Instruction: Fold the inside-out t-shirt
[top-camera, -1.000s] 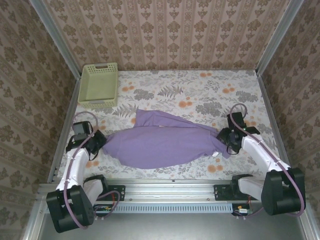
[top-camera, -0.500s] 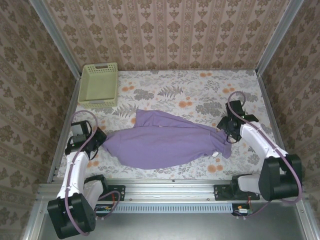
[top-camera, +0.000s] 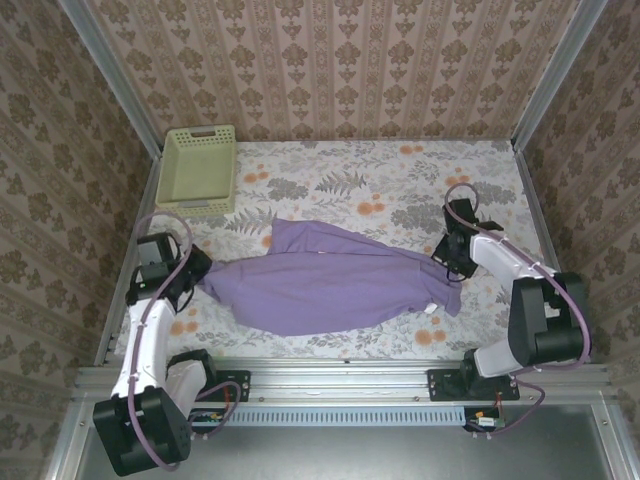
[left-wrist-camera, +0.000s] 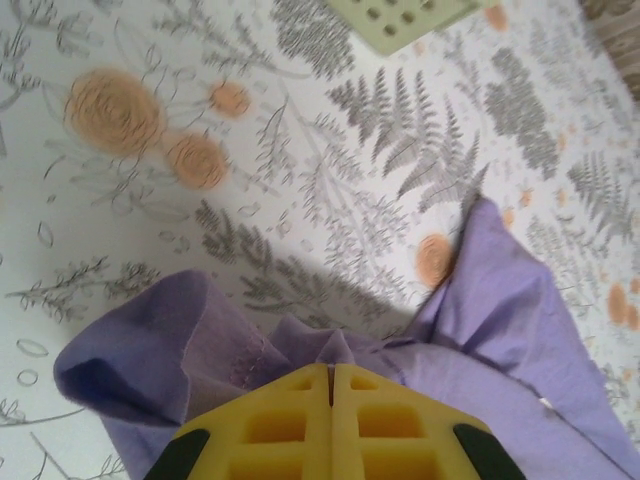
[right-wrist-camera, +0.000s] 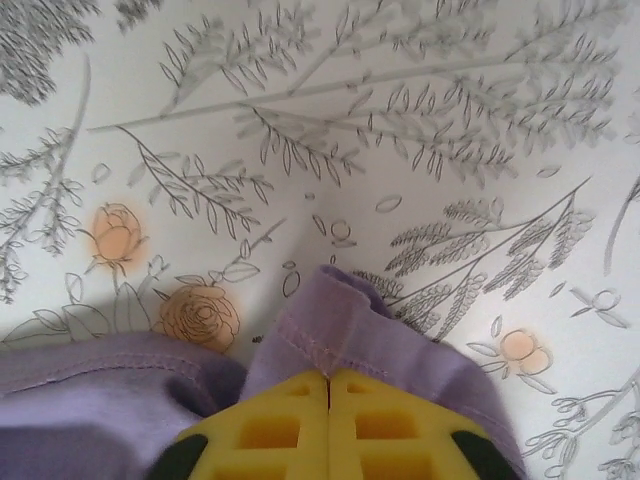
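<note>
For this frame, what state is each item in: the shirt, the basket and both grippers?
t-shirt: not folded, bunched lengthwise on the table, one end pinched in each gripper.
basket: upright, empty, at the far left corner, apart from the t-shirt.
left gripper: shut on the t-shirt's left end.
right gripper: shut on the t-shirt's right end.

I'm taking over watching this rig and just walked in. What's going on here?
Two robot arms are working on a lavender t-shirt that lies stretched across the floral table. The left gripper is shut on bunched fabric at the shirt's left end. The right gripper is shut on a stitched edge at its right end. The shirt is rumpled and not yet folded. A pale green basket stands at the far left corner, apart from the shirt.
</note>
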